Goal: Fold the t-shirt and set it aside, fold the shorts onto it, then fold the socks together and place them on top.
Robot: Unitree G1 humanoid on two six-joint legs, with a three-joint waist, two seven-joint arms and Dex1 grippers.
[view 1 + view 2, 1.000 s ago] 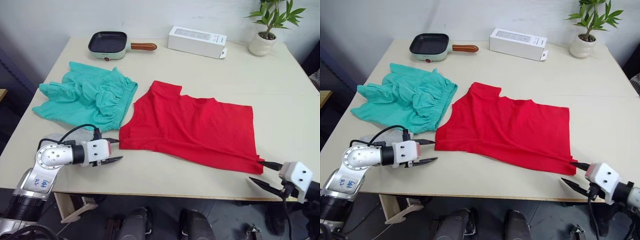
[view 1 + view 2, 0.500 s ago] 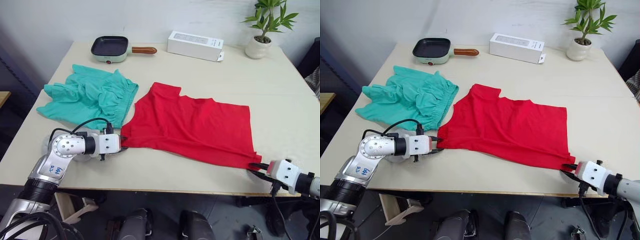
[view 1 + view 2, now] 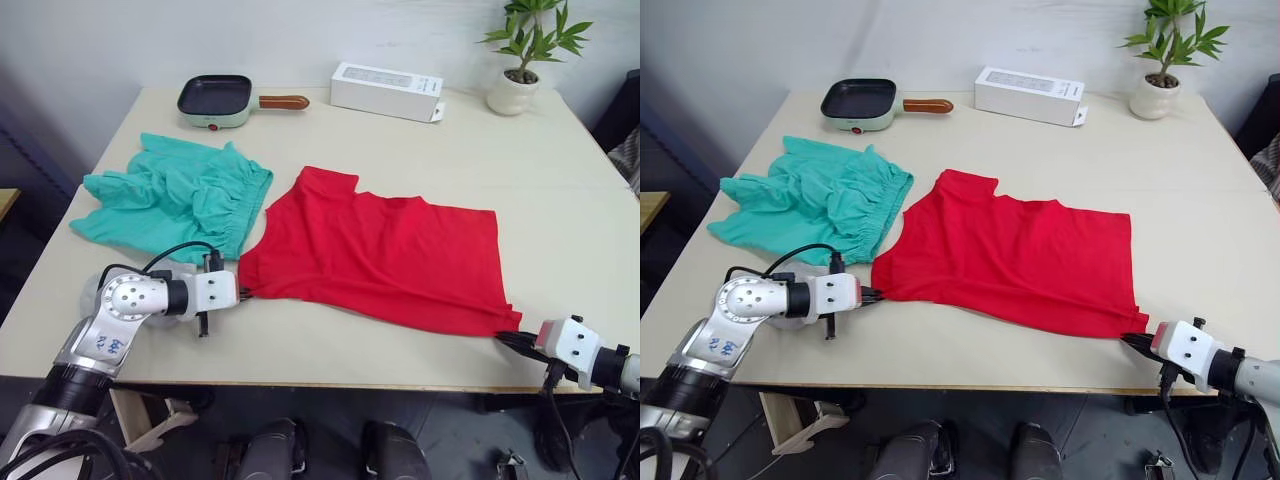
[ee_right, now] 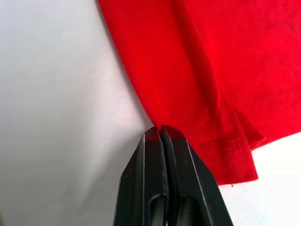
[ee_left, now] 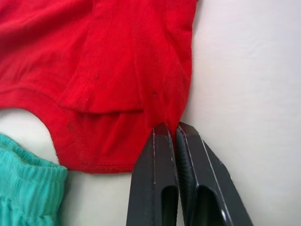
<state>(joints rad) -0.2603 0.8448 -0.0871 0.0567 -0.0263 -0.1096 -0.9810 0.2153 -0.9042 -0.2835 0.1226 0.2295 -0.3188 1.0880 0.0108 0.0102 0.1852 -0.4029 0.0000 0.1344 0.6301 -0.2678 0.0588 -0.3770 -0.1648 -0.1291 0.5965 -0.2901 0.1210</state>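
From the head views, the t-shirt [image 3: 375, 255] lies spread across the middle of the counter [image 3: 560, 190], already doubled over on itself. The left gripper [image 3: 241, 293] pinches its near-left corner and the right gripper [image 3: 512, 338] pinches the near-right corner — both low at the front edge, a hold that looks meant for drawing that long side toward the counter's front edge and straightening it. The shorts [image 3: 175, 195] sit bunched just left of the shirt, waiting their turn. I can't make out the socks. At the back: a small pan [image 3: 222, 97], a white box [image 3: 387, 88] and a potted plant [image 3: 520, 55] by a pale wall.

Left wrist view: the black fingers [image 5: 157, 183] are closed together, their tips clamped on the red hem at the corner, teal fabric just beside.

Right wrist view: fingers [image 4: 153, 183] pressed shut on the shirt's edge near its stitched corner — the pale counter runs bare alongside.
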